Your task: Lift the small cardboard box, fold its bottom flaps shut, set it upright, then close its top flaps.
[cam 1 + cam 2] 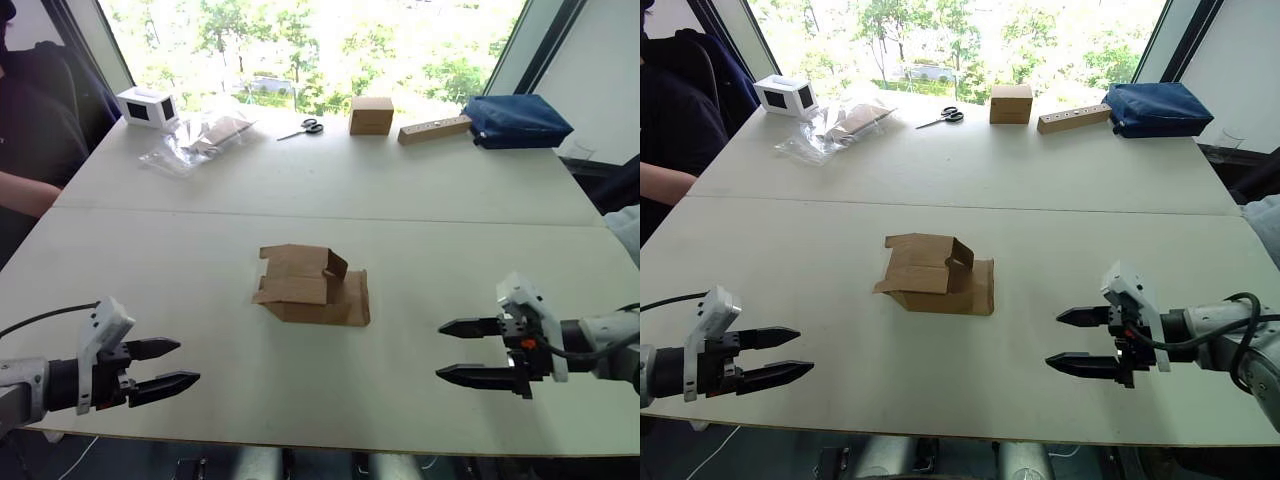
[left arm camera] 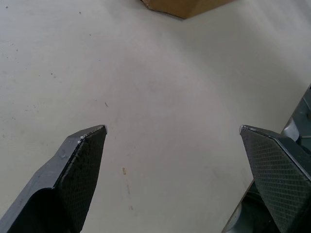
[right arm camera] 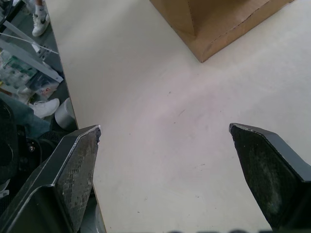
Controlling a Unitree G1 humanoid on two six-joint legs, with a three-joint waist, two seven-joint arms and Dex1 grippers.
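White table (image 1: 420,240), two tops butted along a seam running across, window behind the far edge. Person seated at the robot's left, a forearm (image 1: 25,192) resting on the table edge. Blue bag (image 1: 517,121) at the far right corner; beside it a long wooden block (image 1: 434,130) with holes along its top. Clear plastic wrap (image 1: 195,140), crumpled, at far left, with a white box with a dark face (image 1: 147,106) just beyond it. Neat brown cube-like box (image 1: 371,115) near the far edge, centre; scissors (image 1: 303,128) just to its left. The small cardboard box (image 1: 312,285) lies on its side mid-table, on the near top, partly collapsed, well apart from both grippers and roughly between them; one flap (image 1: 355,298) lies flat on the table on its right, other flaps (image 1: 300,262) stick up and out, loose. Which end is bottom cannot be told. Left gripper (image 1: 168,365) low over the near left edge, fingers spread, holding nothing. Right gripper (image 1: 470,351) low over the near right, fingers spread wide, holding nothing. Both point inward toward the box.
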